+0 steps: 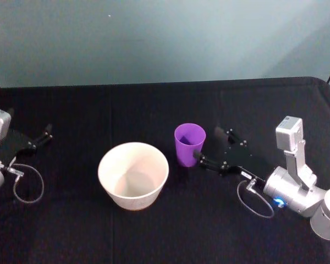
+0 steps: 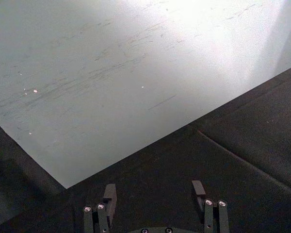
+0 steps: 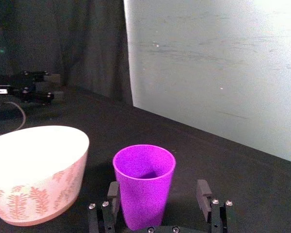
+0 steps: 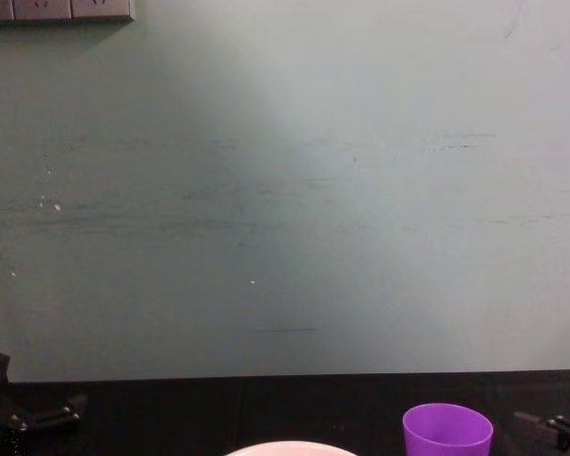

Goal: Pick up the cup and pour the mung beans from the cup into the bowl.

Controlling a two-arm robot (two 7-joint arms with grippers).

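Purple tapered cup (image 3: pixel 144 184); right gripper (image 3: pixel 158 190) jaws spread just short of it.

One purple cup (image 1: pixel 189 144) stands at the centre of the head view. One pale bowl (image 1: pixel 133 176) sits to its lower left. There are two grippers: the left gripper (image 1: pixel 45 135) at the left edge and the right gripper (image 1: pixel 208 146) right of centre. One black-covered table (image 1: pixel 154 110) bears them. No count of beans can be made.
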